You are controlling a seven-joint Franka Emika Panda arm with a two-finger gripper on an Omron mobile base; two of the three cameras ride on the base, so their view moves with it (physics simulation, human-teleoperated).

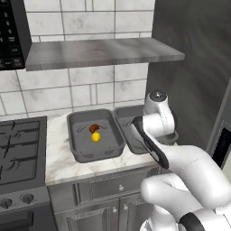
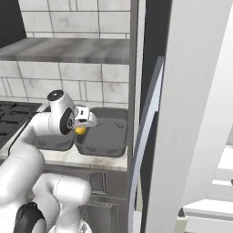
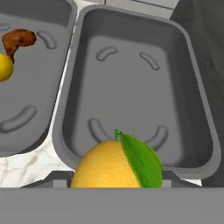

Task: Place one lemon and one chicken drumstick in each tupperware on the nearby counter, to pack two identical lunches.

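Note:
Two dark grey tupperware trays stand side by side on the pale counter (image 1: 58, 159). The left tupperware (image 1: 73, 140) (image 3: 26, 119) holds a chicken drumstick (image 1: 94, 128) (image 3: 18, 40) and a lemon (image 1: 96, 137) (image 3: 3, 68). Nothing lies in the right tupperware (image 3: 79, 87) (image 2: 109, 139). My gripper (image 2: 84, 124) hangs over that tray's near rim, shut on a second lemon (image 3: 109, 168) (image 2: 80, 130) with a green leaf. The fingertips show on either side of this fruit in the hand view. In the left base view my arm covers part of the right tray.
A gas stove (image 1: 20, 149) adjoins the counter on the left. A grey wall shelf (image 1: 99, 52) hangs above the trays. A tall dark panel (image 1: 194, 67) bounds the counter on the right, and a large white door (image 2: 195, 113) stands open beside it.

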